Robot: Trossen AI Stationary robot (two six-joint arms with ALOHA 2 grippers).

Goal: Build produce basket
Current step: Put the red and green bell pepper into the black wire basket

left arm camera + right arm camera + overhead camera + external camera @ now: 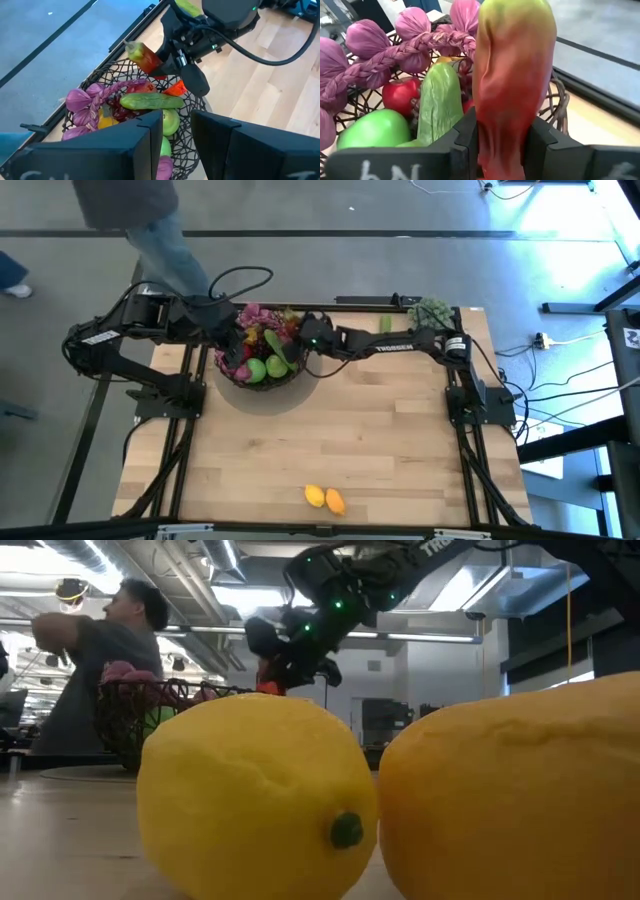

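The dark wire basket (pixel 262 372) stands at the table's far left. In it lie a cucumber (pixel 150 101), green apples (pixel 170 122), a red fruit (pixel 400 95) and a purple braided bunch (pixel 395 50). My right gripper (pixel 505 135) reaches in from the right, shut on a red-and-green pepper (pixel 512 65) over the basket's right rim; in the high view it is here (pixel 308 333). My left gripper (pixel 177 125) hovers above the basket's left side (pixel 222 328), narrowly open, with nothing between its fingers. My right gripper pinches the pepper's red end (pixel 507 125) between its two fingers (pixel 465 145). It comes from the table's right, slanting down. The pepper sticks out forward past the fingertips, with its green-yellow end farthest from the gripper. It hangs clear above the basket's contents.
A lemon (pixel 315 496) and an orange-yellow fruit (pixel 335 501) lie together by the table's near edge, filling the low view's foreground. A pale-green bushy clump (pixel 432 310) and a small green piece (pixel 385 325) sit at the far right. A person (pixel 100 660) stands beyond the far left edge.
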